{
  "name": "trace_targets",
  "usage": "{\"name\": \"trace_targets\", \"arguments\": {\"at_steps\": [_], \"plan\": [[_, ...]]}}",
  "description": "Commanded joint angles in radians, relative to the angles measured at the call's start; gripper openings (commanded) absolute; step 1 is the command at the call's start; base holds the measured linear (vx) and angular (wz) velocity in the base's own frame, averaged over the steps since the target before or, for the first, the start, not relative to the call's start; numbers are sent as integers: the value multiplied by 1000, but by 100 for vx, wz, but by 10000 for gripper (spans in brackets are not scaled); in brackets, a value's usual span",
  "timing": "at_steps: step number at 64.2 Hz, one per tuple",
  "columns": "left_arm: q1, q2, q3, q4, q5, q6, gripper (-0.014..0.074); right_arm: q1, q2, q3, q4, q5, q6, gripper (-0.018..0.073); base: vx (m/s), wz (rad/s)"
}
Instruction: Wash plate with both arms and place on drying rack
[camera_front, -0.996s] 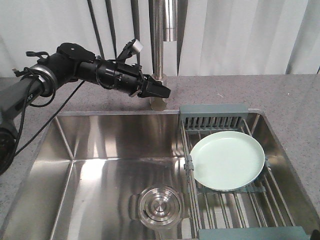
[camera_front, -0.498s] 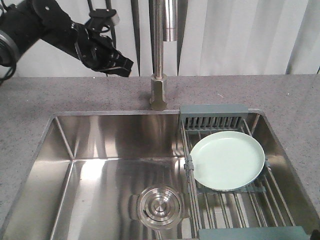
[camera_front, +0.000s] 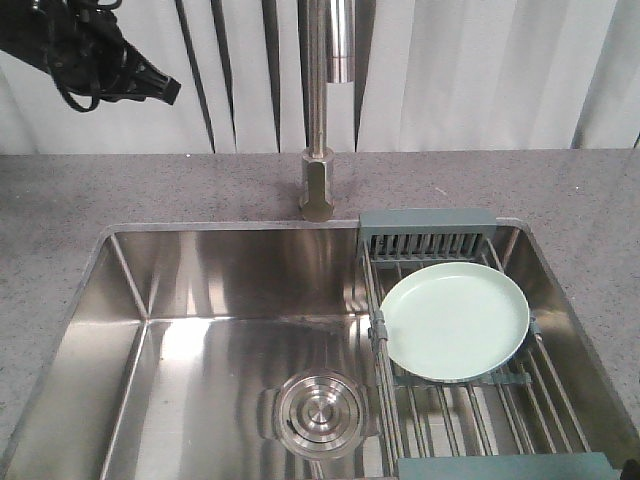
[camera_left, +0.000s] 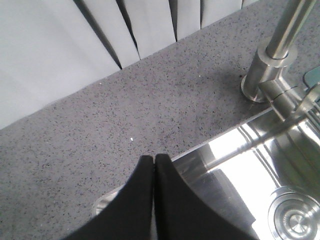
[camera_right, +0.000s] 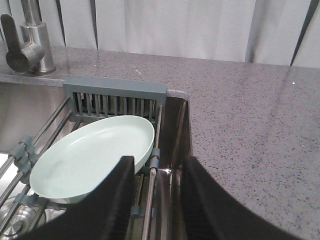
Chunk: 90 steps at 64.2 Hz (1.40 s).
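Countertop (camera_front: 200, 195) is speckled grey stone w/ pale pleated curtains (camera_front: 480, 70) behind; steel sink (camera_front: 200, 330) sunk into it, faucet (camera_front: 320, 150) at back edge. Drying rack (camera_front: 440, 400) spans sink's right side, plate (camera_front: 456, 320) lying flat on its rods. Left gripper (camera_left: 154, 160) clenched, tips touching, above counter. Right gripper (camera_right: 157, 175) spread apart, off sink's front right corner, short of plate.

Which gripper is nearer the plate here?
Right. The right gripper is open some way in front and to the right of the plate on the rack. The left gripper is shut, raised high above the counter, far across the sink.
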Motion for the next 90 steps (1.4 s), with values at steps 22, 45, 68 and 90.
{"name": "trace_targets", "arguments": {"at_steps": [22, 45, 68, 90], "plan": [[2, -454, 588, 99, -384, -61, -6, -3, 7, -28, -14, -73, -8, 244, 0, 0], [2, -792, 1067, 98, -610, -103, -5, -3, 7, -28, -14, -74, -8, 244, 0, 0], [2, -1171, 1309, 123, -592, -116, -5, -3, 7, -28, -14, -74, -8, 244, 0, 0], [2, -1559, 1518, 130, -501, -113, -5, -3, 7, -28, -14, -74, -8, 244, 0, 0]]}}
